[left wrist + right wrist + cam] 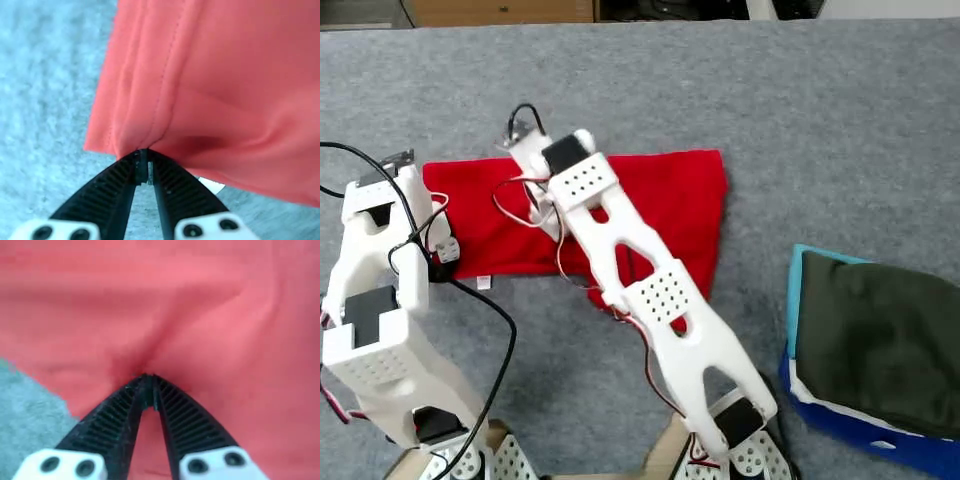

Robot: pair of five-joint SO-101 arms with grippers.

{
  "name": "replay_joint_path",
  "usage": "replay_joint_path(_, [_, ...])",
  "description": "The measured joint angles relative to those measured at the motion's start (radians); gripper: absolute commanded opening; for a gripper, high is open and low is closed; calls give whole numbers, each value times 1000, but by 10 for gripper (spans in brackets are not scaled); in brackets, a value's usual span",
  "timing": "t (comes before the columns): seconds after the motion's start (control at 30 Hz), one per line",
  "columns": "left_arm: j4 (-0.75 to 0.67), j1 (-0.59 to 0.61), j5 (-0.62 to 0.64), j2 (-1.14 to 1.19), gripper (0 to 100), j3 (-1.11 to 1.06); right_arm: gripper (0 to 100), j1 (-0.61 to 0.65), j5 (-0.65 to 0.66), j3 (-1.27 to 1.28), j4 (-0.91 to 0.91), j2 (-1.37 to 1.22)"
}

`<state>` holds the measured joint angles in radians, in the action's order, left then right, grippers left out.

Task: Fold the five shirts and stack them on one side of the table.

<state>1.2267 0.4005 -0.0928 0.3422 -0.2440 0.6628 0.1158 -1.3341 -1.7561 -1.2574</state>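
Red shirt (670, 200) lies as a wide band across the middle of the grey surface (800, 90). A small white tag (212, 186) pokes out under its near hem, too small for me to read. My left tool (144, 160) pinches the shirt's left edge. My right tool (148, 385) pinches cloth farther in, with my right arm (640, 270) crossing over the shirt. A pile of folded shirts (875, 340), dark green on top, sits well apart at the right edge.

Robot test bench, likely a lab or hobby workshop.
Grey felt-covered worktop (820, 110), white plastic left arm (375, 300) and right arm (650, 290) with bare wiring (512, 335), wooden cabinet (500, 10) behind.
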Motion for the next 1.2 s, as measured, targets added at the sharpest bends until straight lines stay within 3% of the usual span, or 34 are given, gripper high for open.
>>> replay_joint_path(0.27, [44, 80, -84, -14, 19, 37, 19, 3, -11, 0, -8, 8])
replay_joint_path(0.43, [129, 141, -157, -69, 19, 77, 19, 6, -11, 9, -11, 183])
replay_joint_path(0.6, [229, 87, -167, -195, 19, 92, 19, -8, -11, 9, -12, 388])
replay_joint_path(0.73, [241, -2, -143, -296, 20, 92, 19, -109, -11, 61, -12, 420])
replay_joint_path(0.93, [37, -54, -9, -284, 20, 94, 19, -298, -18, 250, -11, 419])
replay_joint_path(1.07, [-141, -57, 31, -118, 20, 132, 19, -416, -18, 321, 11, 413])
replay_joint_path(1.2, [-187, -57, 35, 71, 20, 261, 19, -499, -18, 330, 41, 334])
